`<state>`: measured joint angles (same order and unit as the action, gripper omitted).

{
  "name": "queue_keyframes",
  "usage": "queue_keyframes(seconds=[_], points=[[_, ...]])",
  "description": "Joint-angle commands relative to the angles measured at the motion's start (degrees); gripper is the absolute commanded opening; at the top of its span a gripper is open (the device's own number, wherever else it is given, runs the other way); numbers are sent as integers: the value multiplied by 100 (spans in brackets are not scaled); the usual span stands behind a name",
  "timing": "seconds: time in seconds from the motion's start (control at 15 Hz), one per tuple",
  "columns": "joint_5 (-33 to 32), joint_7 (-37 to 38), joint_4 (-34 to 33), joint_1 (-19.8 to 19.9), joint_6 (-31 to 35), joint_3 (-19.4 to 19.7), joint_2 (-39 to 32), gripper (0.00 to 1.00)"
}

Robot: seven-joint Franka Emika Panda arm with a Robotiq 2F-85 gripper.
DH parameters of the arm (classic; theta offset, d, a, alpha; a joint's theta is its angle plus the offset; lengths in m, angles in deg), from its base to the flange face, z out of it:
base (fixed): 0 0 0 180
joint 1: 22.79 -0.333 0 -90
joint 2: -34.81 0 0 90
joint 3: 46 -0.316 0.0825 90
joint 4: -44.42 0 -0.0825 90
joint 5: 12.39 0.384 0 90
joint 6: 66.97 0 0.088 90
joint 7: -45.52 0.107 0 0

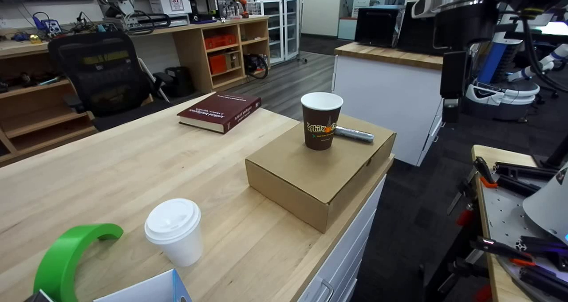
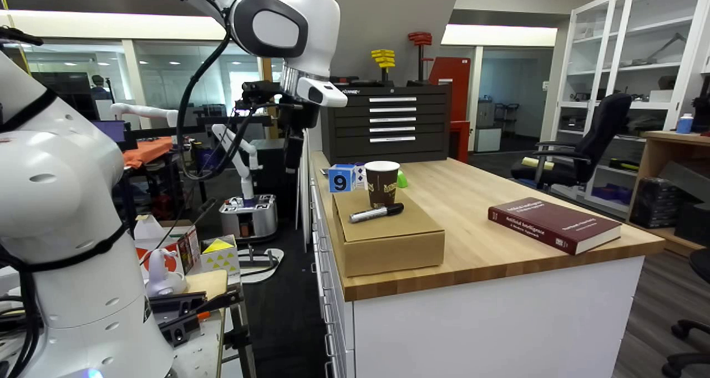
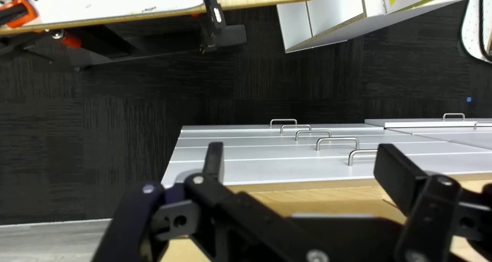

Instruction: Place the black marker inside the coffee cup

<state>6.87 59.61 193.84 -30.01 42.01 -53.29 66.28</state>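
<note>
The marker (image 2: 376,212) has a silver-grey body and a black cap. It lies flat on a brown cardboard box (image 2: 399,256), close beside the coffee cup (image 2: 381,185). In an exterior view the marker (image 1: 355,134) is partly hidden behind the cup (image 1: 320,127), which covers its cap end. The cup is dark brown with a white rim, has no lid and stands upright on the box. My gripper (image 3: 300,148) is open, with nothing between its fingers. It hangs above and off to the side of the box, past the table edge, in both exterior views (image 1: 451,109) (image 2: 292,159).
A white lidded cup (image 1: 176,233) and a green arch (image 1: 60,262) stand on the wooden table (image 1: 111,173). A maroon book (image 1: 219,111) lies at another side. A blue-white number block (image 2: 341,178) stands behind the box. Drawers with metal handles (image 3: 337,139) line the table's side.
</note>
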Motion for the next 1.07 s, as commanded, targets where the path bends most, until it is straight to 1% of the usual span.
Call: queue_keyframes(seconds=[0.0,0.6,1.0], points=[[-313,-314,-158,80,435,-53,-171,100],[-1218,-761,-453,100,1200,9,-528,100],[-1590,-1139,-667,122,1497,113,-840,100]])
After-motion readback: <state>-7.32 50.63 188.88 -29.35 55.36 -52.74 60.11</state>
